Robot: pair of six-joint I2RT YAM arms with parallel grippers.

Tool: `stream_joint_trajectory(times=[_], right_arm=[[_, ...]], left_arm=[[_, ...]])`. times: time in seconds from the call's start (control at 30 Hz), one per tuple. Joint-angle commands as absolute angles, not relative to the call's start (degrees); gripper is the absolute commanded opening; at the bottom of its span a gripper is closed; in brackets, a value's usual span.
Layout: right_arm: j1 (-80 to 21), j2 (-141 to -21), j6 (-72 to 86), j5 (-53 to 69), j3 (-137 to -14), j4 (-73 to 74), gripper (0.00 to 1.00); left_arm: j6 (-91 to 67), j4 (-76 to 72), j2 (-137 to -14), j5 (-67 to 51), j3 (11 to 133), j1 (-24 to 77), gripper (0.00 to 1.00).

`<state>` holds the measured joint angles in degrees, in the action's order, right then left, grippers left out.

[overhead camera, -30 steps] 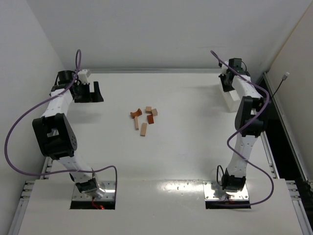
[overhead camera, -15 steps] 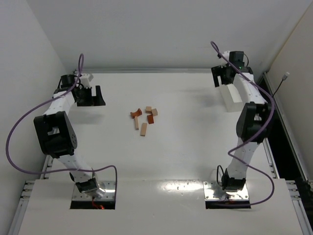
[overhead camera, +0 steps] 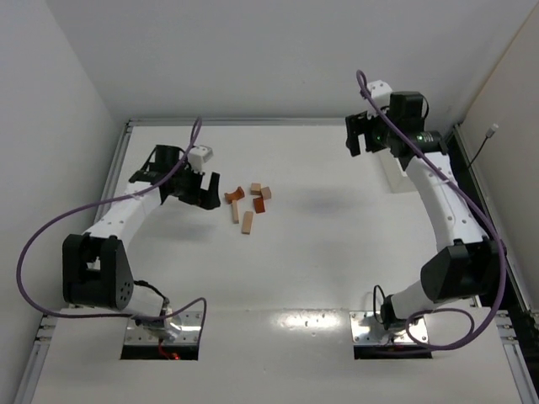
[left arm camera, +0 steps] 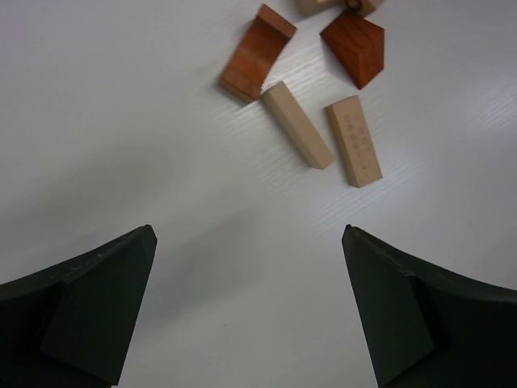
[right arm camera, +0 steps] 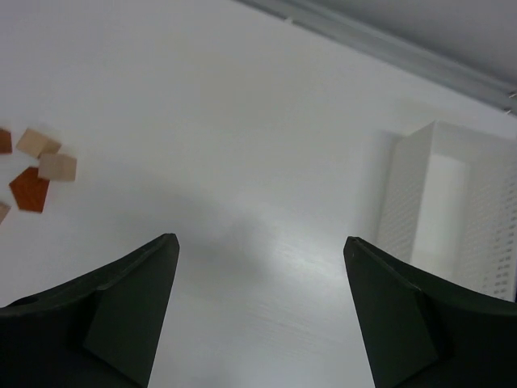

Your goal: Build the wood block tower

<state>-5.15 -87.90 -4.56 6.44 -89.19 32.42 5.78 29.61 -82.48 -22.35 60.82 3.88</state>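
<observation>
The wood block tower is only loose pieces point(overhead camera: 249, 205) lying flat in a small cluster at the table's middle left, none stacked. The left wrist view shows a reddish-brown notched block point(left arm camera: 257, 52), a reddish-brown wedge point(left arm camera: 355, 47) and two pale tan planks point(left arm camera: 297, 125) point(left arm camera: 354, 139). My left gripper point(overhead camera: 210, 192) point(left arm camera: 249, 234) hovers open just left of the cluster, nothing between its fingers. My right gripper point(overhead camera: 360, 145) point(right arm camera: 254, 240) hangs open and empty over the far right of the table, well away from the blocks point(right arm camera: 40, 166).
A white rectangular tray point(overhead camera: 394, 172) point(right arm camera: 456, 202) stands at the far right, just beside my right gripper. White walls close in the table on the left, back and right. Purple cables loop off both arms.
My left arm has swung from the far left corner to beside the blocks. My right arm has lifted away from the tray and moved left.
</observation>
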Motion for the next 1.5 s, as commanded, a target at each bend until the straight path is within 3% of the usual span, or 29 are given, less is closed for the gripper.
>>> stream_joint_trajectory(times=[0.0, 0.23, 0.37, 0.4, 0.43, 0.8, 0.9, 1.07, 1.47], right_arm=[[-6.15, -85.53, -1.68, 10.1, -83.07, 35.33, 0.8], [-5.46, -81.47, -1.05, 11.78, -75.85, 34.63, 0.77], [-5.45, -80.95, -1.05, 11.78, -75.32, 35.16, 0.77], [-5.45, -80.95, -1.05, 11.78, -75.32, 35.16, 0.77], [-5.45, -80.43, -1.58, 11.78, -75.32, 35.16, 0.77], [-3.16, -80.42, -2.11, 13.36, -75.85, 35.77, 0.76], [-2.55, -80.42, -2.11, 13.36, -75.85, 35.77, 0.76], [-1.41, -81.73, -2.11, 13.89, -76.99, 36.3, 0.76], [-0.88, -83.32, -2.11, 13.89, -78.05, 36.3, 0.74]], left_arm=[[1.76, 29.97, -81.65, -20.81, 60.12, 6.94, 1.0], [-1.76, 27.16, -83.93, -9.53, 57.74, 20.63, 1.0], [-4.74, 25.84, -89.46, -4.23, 60.02, 23.9, 0.85], [-5.44, 25.14, -90.69, -3.61, 60.55, 23.91, 0.75], [-5.45, 25.14, -93.23, -3.08, 61.6, 23.91, 0.72], [-8.7, 25.66, -105.46, -1.85, 72.59, 23.29, 0.6], [-9.32, 26.8, -107.23, -1.85, 74.44, 23.29, 0.52], [-9.84, 27.42, -108.63, -1.85, 74.44, 22.76, 0.32], [-9.32, 28.04, -109.25, -1.85, 72.86, 21.18, 0.33]])
